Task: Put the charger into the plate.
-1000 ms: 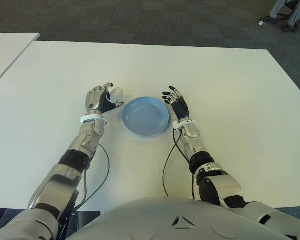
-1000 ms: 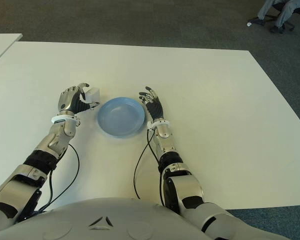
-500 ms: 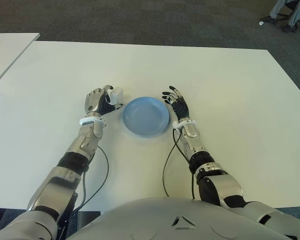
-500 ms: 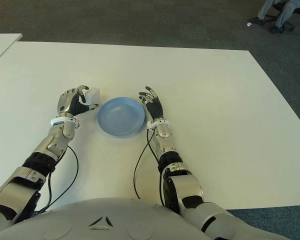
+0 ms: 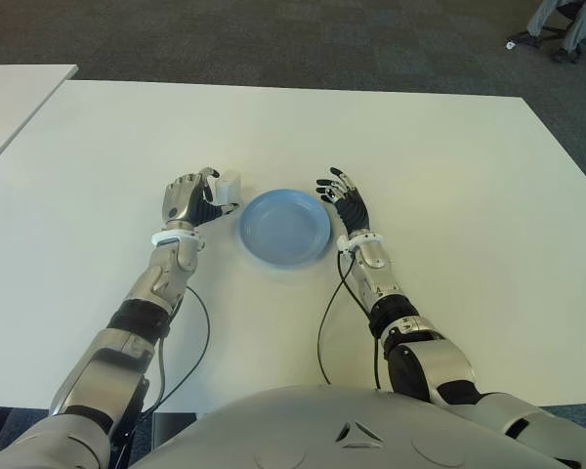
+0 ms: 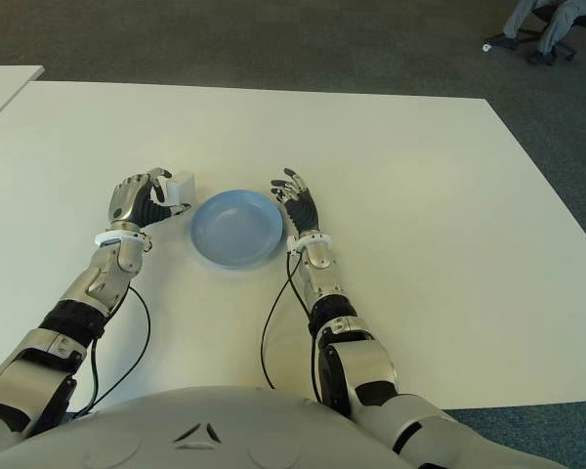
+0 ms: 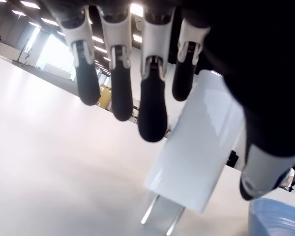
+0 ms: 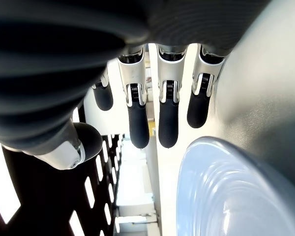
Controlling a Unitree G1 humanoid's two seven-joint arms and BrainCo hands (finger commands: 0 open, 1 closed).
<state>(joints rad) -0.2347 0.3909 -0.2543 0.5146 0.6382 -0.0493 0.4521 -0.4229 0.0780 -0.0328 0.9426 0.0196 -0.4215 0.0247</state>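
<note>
Left hand (image 5: pixel 188 198) is sitting on the left side of the counter (image 5: pixel 449 176), w/ the charger (image 5: pixel 227 185) at its fingertips, just left of the plate (image 5: pixel 284 226). In the left wrist view the fingers (image 7: pixel 152 108) are curling over the white block and the thumb is clear of its other face, so the hand isn't gripping the charger. Prongs (image 7: pixel 159 219) are pointing down toward the counter; can't tell if they're touching it.

Handling, as a guess: small, light, rigid plastic block w/ glossy faces, so prob. slippery under hard fingertips. Not fragile, though the metal prongs could snag or scrape. Best hold is across the two broad flat faces, mid-body, away from the prongs.

Room: the charger is sitting just beside the plate's near rim, so travel looks short. The rim is raised, so the prongs need to be clearing it before moving across. Plate is showing nothing in it.

Right hand (image 5: pixel 347 208) is showing just right of the plate, fingers spread and holding nothing, close to the rim but outside the dish. The rest of the counter is giving wide open room, edges well apart from both hands.
</note>
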